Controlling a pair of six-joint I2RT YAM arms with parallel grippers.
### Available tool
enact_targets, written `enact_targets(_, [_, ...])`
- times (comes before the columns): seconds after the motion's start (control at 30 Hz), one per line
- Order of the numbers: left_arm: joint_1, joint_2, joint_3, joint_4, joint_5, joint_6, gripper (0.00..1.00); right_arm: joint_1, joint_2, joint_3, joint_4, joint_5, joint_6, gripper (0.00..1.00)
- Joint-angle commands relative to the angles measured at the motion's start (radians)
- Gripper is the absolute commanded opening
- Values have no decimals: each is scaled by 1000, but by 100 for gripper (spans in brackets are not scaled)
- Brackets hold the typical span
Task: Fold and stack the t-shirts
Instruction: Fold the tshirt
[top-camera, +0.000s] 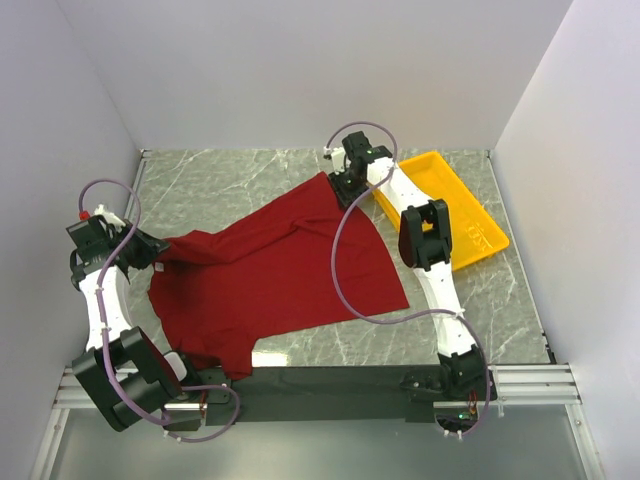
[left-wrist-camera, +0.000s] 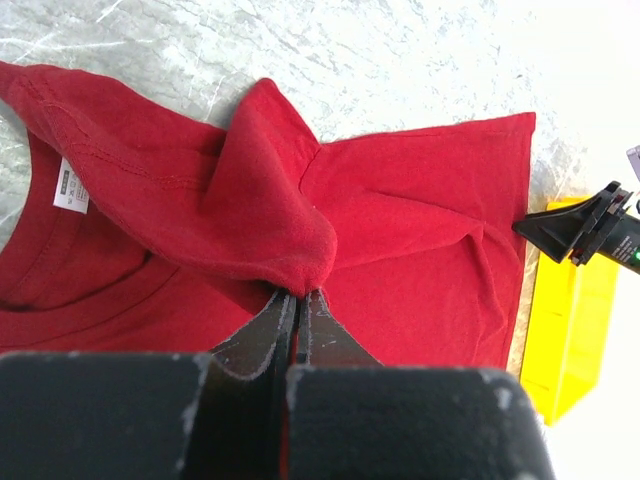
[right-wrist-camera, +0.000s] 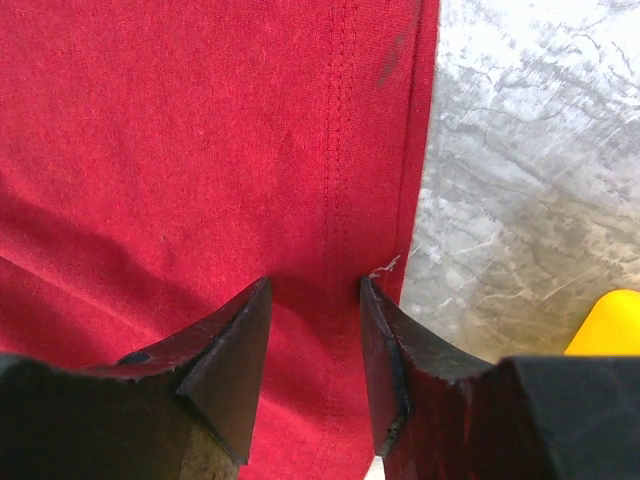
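The t-shirt (top-camera: 285, 270) lies spread across the table (top-camera: 230, 180), collar toward the left and its far hem corner just beside the tray (top-camera: 470, 205). The left gripper (left-wrist-camera: 298, 295) has its jaws pressed together on a bunched fold of cloth near the collar, at the shirt's left edge, and the fold stands up in a peak above the fingertips. The right gripper (right-wrist-camera: 315, 290) is down at the far hem with its jaws apart, one fingertip on either side of the stitched hem line; whether the tips touch the cloth cannot be told.
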Motion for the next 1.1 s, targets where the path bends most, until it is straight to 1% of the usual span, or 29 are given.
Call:
enact_targets(0.0, [1, -24, 35, 22, 36, 9, 1, -3, -26, -21, -39, 21, 17, 48])
enact_targets(0.03, [1, -26, 35, 24, 38, 9, 1, -3, -28, -26, -41, 24, 22, 47])
enact_targets(0.07, [1, -28, 33, 27, 43, 8, 1, -6, -30, -30, -42, 24, 22, 45])
enact_targets(0.17, [1, -29, 32, 33, 50, 6, 1, -4, -30, -52, -54, 23, 23, 30])
enact_targets(0.2, [1, -28, 32, 33, 52, 6, 1, -3, -33, -70, -56, 21, 23, 18])
enact_targets(0.27, [1, -31, 30, 33, 56, 9, 1, -4, -48, -102, -47, 17, 23, 8])
enact_targets(0.3, [1, -34, 32, 31, 59, 11, 1, -9, -75, -152, -41, 14, 23, 0])
enact_targets(0.37, [0, -37, 35, 22, 61, 21, 1, -9, -121, -219, -7, 6, 14, 0])
enact_targets(0.4, [1, -40, 38, 18, 60, 26, 1, -11, -176, -301, 7, 7, 10, 0])
enact_targets(0.47, [0, -44, 41, -1, 55, 41, 1, -12, -233, -390, 31, 7, -12, 0])
enact_targets(0.5, [1, -50, 41, -5, 53, 43, 1, -11, -291, -485, 36, -3, -18, 0])
enact_targets(0.57, [1, -58, 35, -18, 56, 52, 1, -12, -351, -585, 53, -20, -43, 0])
enact_targets(0.6, [0, -66, 24, -19, 61, 51, 1, -11, -408, -683, 62, -32, -59, 0])
enact_targets(0.67, [1, -70, 10, -21, 66, 55, 1, -12, -457, -752, 90, -37, -81, 0])
enact_targets(0.7, [1, -77, 4, -18, 66, 54, 1, -18, -495, -780, 105, -40, -90, 9])
enact_targets(0.77, [0, -80, -16, -7, 75, 46, 1, -38, -514, -761, 125, -58, -99, 25])
enact_targets(0.8, [1, -75, -19, 1, 75, 45, 1, -47, -504, -691, 119, -74, -105, 39])
enact_targets(0.83, [1, -72, -19, 2, 82, 43, 1, -55, -488, -643, 111, -81, -113, 45])
enact_targets(0.87, [0, -67, -16, 7, 84, 40, 1, -64, -467, -588, 79, -95, -119, 48])
enact_targets(0.9, [0, -64, -8, 7, 86, 40, 1, -69, -412, -469, 56, -106, -134, 54])
enact_targets(0.93, [1, -58, -2, 5, 87, 40, 1, -75, -349, -347, 13, -117, -144, 57])
enact_targets(0.97, [1, -57, 4, 5, 86, 41, 1, -76, -318, -292, -7, -115, -151, 60])
enact_targets(1.07, [3, -54, 15, 4, 84, 43, 1, -73, -210, -123, -64, -94, -170, 62])
